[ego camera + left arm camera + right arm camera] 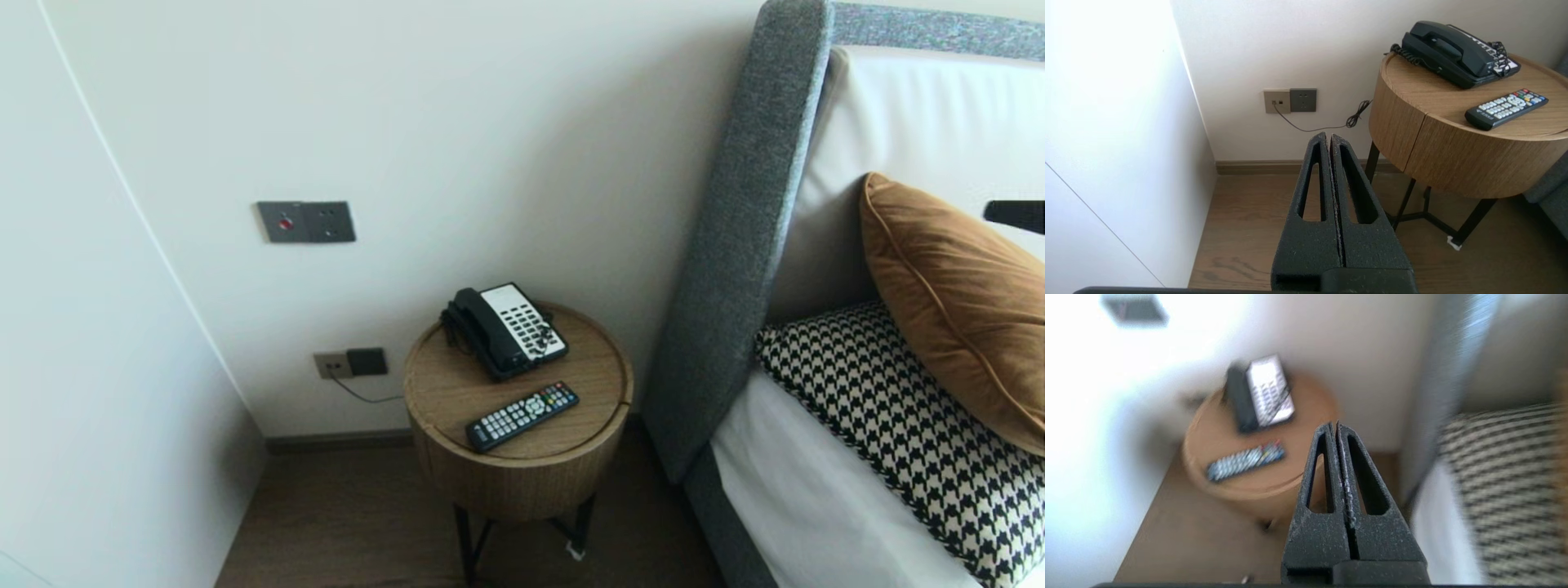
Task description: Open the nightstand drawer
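Right end effector [1336,426]: two black, grainy, wedge-shaped fingers with long slots, pressed together and empty, held high with the desk and the bed edge below it. Left end effector [1329,136]: same build, closed on nothing, held well above the wood-plank floor [1241,228], well apart from the desk. Remote [522,416]: slim black bar with rows of pale keys and a few coloured ones, lying flat near the desk's front edge. Phone [504,330]: black corded handset on a white keypad base, just behind the remote. Desk [441,384]: round wood-grain drum on thin black legs. Bed: grey woven headboard [735,245], houndstooth pillow [898,408], brown cushion [947,302].
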### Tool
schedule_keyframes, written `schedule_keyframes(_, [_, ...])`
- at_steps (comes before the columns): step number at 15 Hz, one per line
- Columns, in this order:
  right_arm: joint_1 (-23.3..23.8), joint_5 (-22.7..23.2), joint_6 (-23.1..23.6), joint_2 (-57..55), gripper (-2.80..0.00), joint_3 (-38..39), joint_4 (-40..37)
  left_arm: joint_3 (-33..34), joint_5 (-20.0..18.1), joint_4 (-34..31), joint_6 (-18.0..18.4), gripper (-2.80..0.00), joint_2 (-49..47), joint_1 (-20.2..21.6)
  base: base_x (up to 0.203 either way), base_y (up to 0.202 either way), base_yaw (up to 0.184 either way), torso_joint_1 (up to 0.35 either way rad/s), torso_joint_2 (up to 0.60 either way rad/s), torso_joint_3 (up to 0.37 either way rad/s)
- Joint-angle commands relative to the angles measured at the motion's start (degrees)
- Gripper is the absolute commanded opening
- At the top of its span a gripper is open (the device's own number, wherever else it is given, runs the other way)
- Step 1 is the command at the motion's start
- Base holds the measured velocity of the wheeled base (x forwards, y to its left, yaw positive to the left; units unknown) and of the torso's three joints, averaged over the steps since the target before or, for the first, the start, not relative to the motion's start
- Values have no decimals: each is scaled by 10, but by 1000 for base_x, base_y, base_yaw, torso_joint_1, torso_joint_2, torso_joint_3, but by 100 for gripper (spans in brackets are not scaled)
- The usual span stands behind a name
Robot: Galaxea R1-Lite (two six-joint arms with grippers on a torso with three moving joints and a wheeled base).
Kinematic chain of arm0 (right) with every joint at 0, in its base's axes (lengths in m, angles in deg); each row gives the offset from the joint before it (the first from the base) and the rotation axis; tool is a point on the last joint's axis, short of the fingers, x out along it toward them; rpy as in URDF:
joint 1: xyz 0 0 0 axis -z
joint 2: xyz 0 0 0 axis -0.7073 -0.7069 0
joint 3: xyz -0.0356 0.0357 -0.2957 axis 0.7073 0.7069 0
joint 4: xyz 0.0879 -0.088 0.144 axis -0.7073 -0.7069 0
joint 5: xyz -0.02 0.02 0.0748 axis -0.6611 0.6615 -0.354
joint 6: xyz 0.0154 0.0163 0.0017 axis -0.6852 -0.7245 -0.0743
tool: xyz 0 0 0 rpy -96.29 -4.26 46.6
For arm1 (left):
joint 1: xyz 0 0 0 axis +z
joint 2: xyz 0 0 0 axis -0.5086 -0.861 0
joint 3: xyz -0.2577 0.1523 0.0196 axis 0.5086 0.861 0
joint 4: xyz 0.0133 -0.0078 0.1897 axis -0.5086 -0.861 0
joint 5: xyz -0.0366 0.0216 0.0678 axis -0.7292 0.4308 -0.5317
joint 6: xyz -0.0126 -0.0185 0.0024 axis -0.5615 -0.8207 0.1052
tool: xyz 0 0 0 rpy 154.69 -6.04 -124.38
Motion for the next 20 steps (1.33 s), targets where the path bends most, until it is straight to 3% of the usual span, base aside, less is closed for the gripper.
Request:
schedule_keyframes(1, [-29, 1, -7, -97, -280, -10, -1, 0, 0, 0, 0, -280, 0, 0, 0, 0, 0, 0, 0, 0])
schedule_keyframes(7, [-39, 2, -46, -264, -280, -36, -8, 0, 0, 0, 0, -280, 0, 0, 0, 0, 0, 0, 0, 0])
schedule_keyframes(13, [-152, 0, -71, -366, -280, 18, -13, 0, 0, 0, 0, -280, 0, 0, 0, 0, 0, 0, 0, 0])
schedule_keyframes(17, [-177, 1, -88, -436, -280, 24, -8, 0, 0, 0, 0, -280, 0, 0, 0, 0, 0, 0, 0, 0])
schedule_keyframes(20, [-185, -12, -93, -488, -280, 18, 67, 0, 0, 0, 0, -280, 0, 0, 0, 0, 0, 0, 0, 0])
